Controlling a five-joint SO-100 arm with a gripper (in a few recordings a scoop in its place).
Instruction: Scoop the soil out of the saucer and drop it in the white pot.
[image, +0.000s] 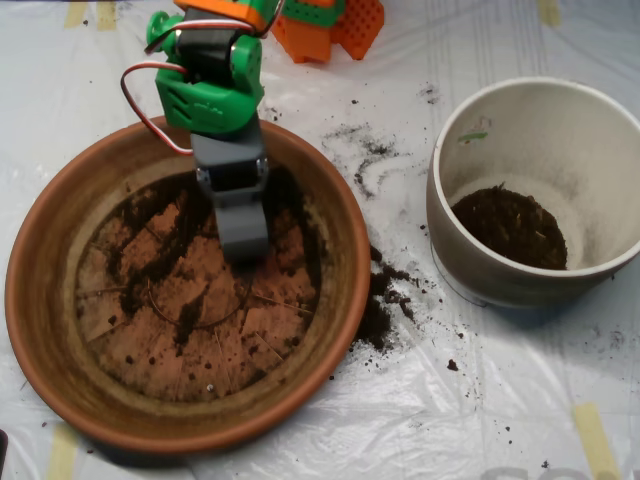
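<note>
The terracotta saucer (60, 330) fills the left half of the overhead view. Thin dark soil (150, 235) is smeared over its grooved bottom, thickest along the upper part and in streaks toward the centre. My grey scoop (243, 240) reaches down from the green arm into the upper middle of the saucer, its tip low over the bottom. The white pot (452, 225) stands upright at the right, with a dark mound of soil (510, 227) lying on its floor.
Spilled soil (380, 300) lies on the white plastic sheet between saucer and pot, with more crumbs (365, 155) scattered above. An orange part of the arm's base (330, 25) sits at the top edge.
</note>
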